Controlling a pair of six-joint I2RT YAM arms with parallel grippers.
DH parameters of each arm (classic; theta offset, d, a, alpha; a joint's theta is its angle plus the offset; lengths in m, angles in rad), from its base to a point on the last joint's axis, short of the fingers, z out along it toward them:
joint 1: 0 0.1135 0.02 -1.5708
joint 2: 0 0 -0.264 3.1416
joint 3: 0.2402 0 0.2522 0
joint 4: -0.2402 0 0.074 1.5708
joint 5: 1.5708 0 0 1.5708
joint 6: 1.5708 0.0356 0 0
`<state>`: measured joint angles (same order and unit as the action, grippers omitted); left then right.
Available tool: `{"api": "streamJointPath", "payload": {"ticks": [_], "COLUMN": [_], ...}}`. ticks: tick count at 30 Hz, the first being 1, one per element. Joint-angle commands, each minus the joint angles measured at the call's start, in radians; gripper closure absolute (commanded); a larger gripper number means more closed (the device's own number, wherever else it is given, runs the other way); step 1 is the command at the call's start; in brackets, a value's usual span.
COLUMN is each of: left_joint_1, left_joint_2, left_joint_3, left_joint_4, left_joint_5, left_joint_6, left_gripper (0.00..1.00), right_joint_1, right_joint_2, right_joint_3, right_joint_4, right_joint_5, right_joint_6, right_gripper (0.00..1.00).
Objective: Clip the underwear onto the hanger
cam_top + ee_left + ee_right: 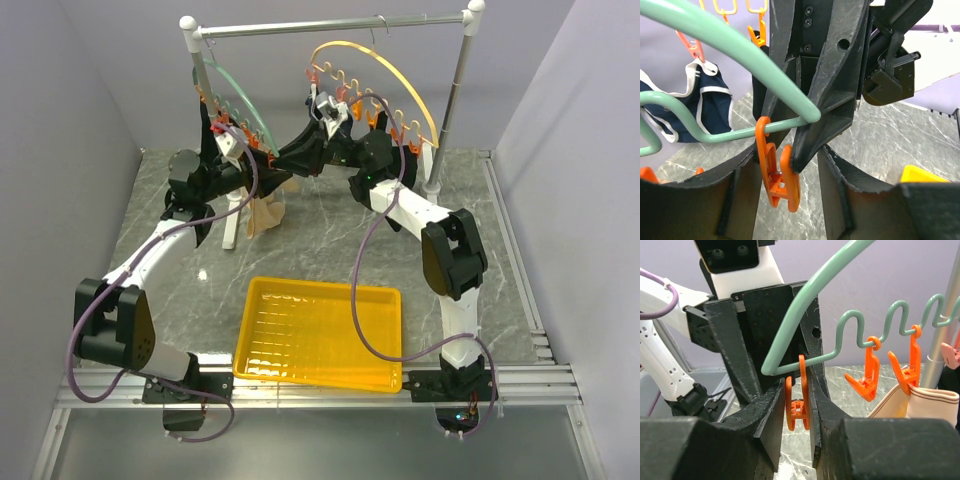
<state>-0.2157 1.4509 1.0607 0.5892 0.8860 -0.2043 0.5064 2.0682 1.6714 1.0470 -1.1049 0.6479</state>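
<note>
Nearest, the yellow tray lies between the two arm bases. Beyond it, both arms reach to one place, the end of the hanger, because the work is there. The right gripper stands narrow with the end clip between its fingers, touching it on both sides, I judge in order to squeeze it open. The left gripper surrounds the same clip from the opposite side, but wider, with a gap. Further along, the underwear hangs by one edge from another clip, so its free edge probably needs this one. Behind, the rail carries the hanger
</note>
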Motion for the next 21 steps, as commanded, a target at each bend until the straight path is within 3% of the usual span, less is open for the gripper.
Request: {"api": "streamJointPath", "payload": {"ticks": [1, 5, 10, 13, 16, 17, 21], "left_joint_1": [-0.002, -0.002, -0.001, -0.001, -0.001, -0.001, -0.001], "left_joint_2": [-0.044, -0.037, -0.043, -0.032, -0.023, -0.020, -0.018], "left_joint_3": [-0.005, -0.008, -0.022, -0.011, 0.002, 0.005, 0.008], "left_joint_4": [0.047, 0.046, 0.060, 0.067, 0.069, 0.067, 0.069], "left_joint_5": [-0.041, -0.039, -0.016, -0.015, -0.001, 0.007, 0.021], "left_joint_6": [-0.012, -0.004, 0.005, 0.008, 0.006, 0.006, 0.005], "left_gripper": [0.51, 0.65, 0.68, 0.82, 0.94, 0.96, 0.97], "right_joint_1": [0.006, 0.003, 0.001, 0.000, 0.001, 0.003, 0.011], "right_joint_2": [0.004, -0.003, -0.014, -0.014, -0.020, -0.022, -0.028], "right_joint_3": [0.044, 0.034, 0.024, 0.018, 0.013, 0.011, 0.007], "right_joint_4": [0.053, 0.058, 0.071, 0.077, 0.070, 0.068, 0.048], "right_joint_5": [-0.001, -0.001, -0.001, -0.004, 0.014, 0.022, 0.046], "right_joint_6": [0.045, 0.070, 0.084, 0.094, 0.095, 0.090, 0.068], "right_gripper": [1.00, 1.00, 1.00, 1.00, 0.76, 0.62, 0.50]}}
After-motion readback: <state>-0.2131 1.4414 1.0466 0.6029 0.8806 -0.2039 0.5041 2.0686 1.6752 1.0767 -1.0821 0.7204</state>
